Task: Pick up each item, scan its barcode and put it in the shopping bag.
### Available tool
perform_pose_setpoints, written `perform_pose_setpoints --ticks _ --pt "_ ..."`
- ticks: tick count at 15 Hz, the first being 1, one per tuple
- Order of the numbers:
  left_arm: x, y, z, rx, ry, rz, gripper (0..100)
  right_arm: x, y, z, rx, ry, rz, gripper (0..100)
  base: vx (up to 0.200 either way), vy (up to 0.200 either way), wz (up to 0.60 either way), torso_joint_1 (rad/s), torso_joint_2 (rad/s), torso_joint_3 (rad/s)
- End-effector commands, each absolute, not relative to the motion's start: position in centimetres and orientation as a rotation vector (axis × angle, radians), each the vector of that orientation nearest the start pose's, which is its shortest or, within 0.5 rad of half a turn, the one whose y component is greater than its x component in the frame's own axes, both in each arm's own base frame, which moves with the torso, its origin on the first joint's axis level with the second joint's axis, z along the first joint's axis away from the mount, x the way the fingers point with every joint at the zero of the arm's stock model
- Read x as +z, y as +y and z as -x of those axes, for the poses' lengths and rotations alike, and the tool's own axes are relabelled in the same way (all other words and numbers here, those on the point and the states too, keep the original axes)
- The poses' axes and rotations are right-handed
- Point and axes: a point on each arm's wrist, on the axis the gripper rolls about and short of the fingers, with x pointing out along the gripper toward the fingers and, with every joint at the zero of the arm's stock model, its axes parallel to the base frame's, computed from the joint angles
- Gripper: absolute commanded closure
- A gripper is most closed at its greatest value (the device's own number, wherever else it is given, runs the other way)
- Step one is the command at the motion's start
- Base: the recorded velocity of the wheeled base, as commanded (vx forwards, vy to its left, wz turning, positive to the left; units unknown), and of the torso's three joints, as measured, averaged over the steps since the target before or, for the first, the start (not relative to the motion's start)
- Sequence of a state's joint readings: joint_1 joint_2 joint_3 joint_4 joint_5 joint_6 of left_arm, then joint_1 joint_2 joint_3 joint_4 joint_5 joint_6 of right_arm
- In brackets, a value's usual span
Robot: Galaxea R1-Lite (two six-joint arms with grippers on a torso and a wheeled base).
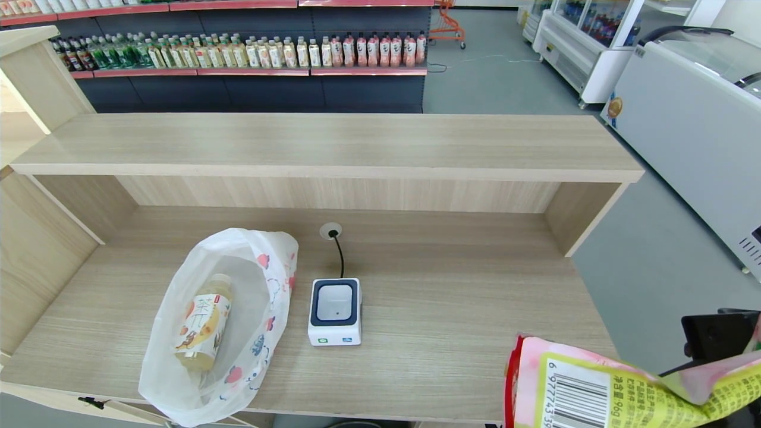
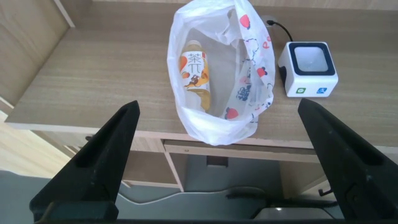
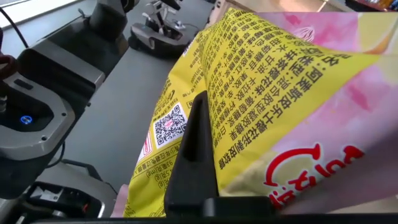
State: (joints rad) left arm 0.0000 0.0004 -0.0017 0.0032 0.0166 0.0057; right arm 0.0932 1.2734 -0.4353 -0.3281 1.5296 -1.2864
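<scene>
A pink and yellow snack bag (image 1: 624, 392) hangs off the counter's front right corner, barcode facing up, and my right gripper (image 1: 710, 356) is shut on it. In the right wrist view a black finger (image 3: 194, 155) presses against the snack bag (image 3: 280, 93). The white barcode scanner (image 1: 335, 310) sits mid-counter. Left of it lies the translucent shopping bag (image 1: 261, 279), mouth open, with a tea bottle (image 1: 204, 324) inside. My left gripper (image 2: 211, 168) hovers open over the counter's front edge, near the shopping bag (image 2: 249, 93) and its bottle (image 2: 196, 71).
The wooden counter (image 1: 452, 309) has a raised shelf (image 1: 333, 145) along the back and side walls at both ends. The scanner's cable (image 1: 340, 255) runs to a hole behind it. A white freezer (image 1: 689, 113) stands on the right, and bottle shelves (image 1: 238, 53) stand beyond.
</scene>
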Motion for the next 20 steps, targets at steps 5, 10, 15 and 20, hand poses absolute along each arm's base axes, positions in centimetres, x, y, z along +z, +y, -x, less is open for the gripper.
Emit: perform_pose_setpoints --ticks 5,10,15,20 --pt "7.6 0.0 2.3 0.017 0.002 -0.006 0 15.5 3.8 -16.2 1.548 -0.55 0.579 100 0.0 0.0 0.0 0.0 0.0 0.0" --pt "7.6 0.0 2.3 0.017 0.002 -0.006 0 15.1 3.9 -16.0 1.543 -0.527 0.585 100 0.0 0.0 0.0 0.0 0.0 0.0" --pt "7.6 0.0 2.3 0.017 0.002 -0.006 0 14.0 3.8 -14.7 1.547 -0.461 0.599 100 0.0 0.0 0.0 0.0 0.0 0.0" --pt "7.6 0.0 2.3 0.017 0.002 -0.006 0 14.0 3.7 -14.6 1.547 -0.462 0.603 100 0.0 0.0 0.0 0.0 0.0 0.0"
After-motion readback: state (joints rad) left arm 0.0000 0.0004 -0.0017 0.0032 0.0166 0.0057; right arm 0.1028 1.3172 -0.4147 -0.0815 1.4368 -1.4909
